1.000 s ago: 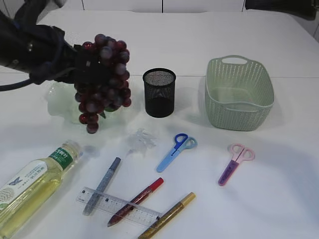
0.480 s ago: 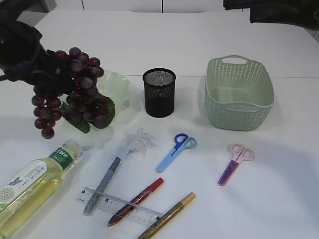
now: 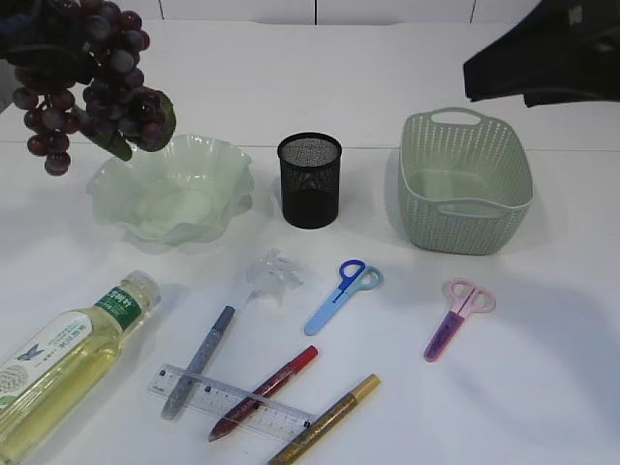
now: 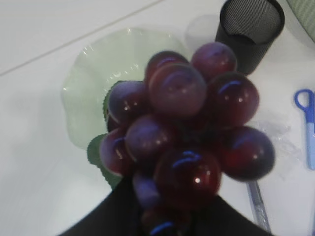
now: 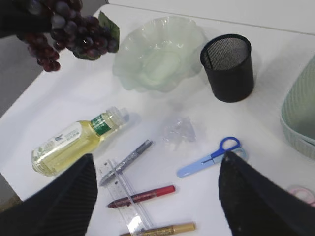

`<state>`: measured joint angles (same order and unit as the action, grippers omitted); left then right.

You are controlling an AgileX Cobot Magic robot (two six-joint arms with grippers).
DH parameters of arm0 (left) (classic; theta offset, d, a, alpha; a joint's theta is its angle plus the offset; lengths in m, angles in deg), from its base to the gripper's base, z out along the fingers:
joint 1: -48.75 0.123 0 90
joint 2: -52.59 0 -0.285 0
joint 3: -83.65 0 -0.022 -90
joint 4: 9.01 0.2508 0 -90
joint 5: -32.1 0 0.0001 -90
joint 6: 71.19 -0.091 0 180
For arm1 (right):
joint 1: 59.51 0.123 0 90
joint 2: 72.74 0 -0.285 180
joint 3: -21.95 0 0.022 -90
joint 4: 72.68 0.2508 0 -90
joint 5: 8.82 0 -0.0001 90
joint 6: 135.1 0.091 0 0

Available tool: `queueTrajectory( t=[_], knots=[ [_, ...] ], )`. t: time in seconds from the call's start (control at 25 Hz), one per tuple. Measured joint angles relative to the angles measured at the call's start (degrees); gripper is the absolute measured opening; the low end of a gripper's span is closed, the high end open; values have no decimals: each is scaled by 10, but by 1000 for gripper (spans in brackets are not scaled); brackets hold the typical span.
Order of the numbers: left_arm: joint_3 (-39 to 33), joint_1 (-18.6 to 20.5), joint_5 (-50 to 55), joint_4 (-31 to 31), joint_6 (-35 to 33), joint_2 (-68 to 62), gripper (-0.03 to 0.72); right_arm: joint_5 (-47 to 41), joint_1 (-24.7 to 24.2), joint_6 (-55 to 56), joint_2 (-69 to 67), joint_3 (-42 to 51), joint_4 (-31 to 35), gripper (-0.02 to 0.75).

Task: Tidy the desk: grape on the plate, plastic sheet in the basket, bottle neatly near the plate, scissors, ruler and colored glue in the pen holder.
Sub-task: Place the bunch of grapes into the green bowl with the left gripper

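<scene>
Ext cam slants down at surface (image 3: 542, 387); wrist cams look down, left closest; all share the holder (image 3: 310, 180).

1. The left arm is raised at the upper left edge of the exterior view, almost wholly out of frame.
2. The left gripper (image 4: 162, 216) shows only as dark jaw bases at the bottom of its wrist view, closed around the stem end of the dark purple grape bunch (image 3: 87, 73), which hangs in the air.
3. The right arm hovers high at the upper right.
4. The right gripper (image 5: 155, 196) has its two black fingers (image 5: 69, 196) spread wide apart, holding nothing.
</scene>
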<state>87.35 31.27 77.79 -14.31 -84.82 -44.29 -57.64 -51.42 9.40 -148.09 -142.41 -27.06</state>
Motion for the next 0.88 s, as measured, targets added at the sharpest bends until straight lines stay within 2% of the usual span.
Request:
queueTrajectory(
  t=[0.2, 0.44, 0.88],
  knots=[
    [0, 0, -73, 35, 34, -22, 114, -10, 0, 42, 0, 0, -81, 594],
    [0, 0, -152, 42, 49, -86, 114, -26, 0, 54, 0, 0, -151, 594],
    [0, 7, -272, 43, 61, -178, 114, -28, 0, 55, 0, 0, -163, 594]
  ],
)
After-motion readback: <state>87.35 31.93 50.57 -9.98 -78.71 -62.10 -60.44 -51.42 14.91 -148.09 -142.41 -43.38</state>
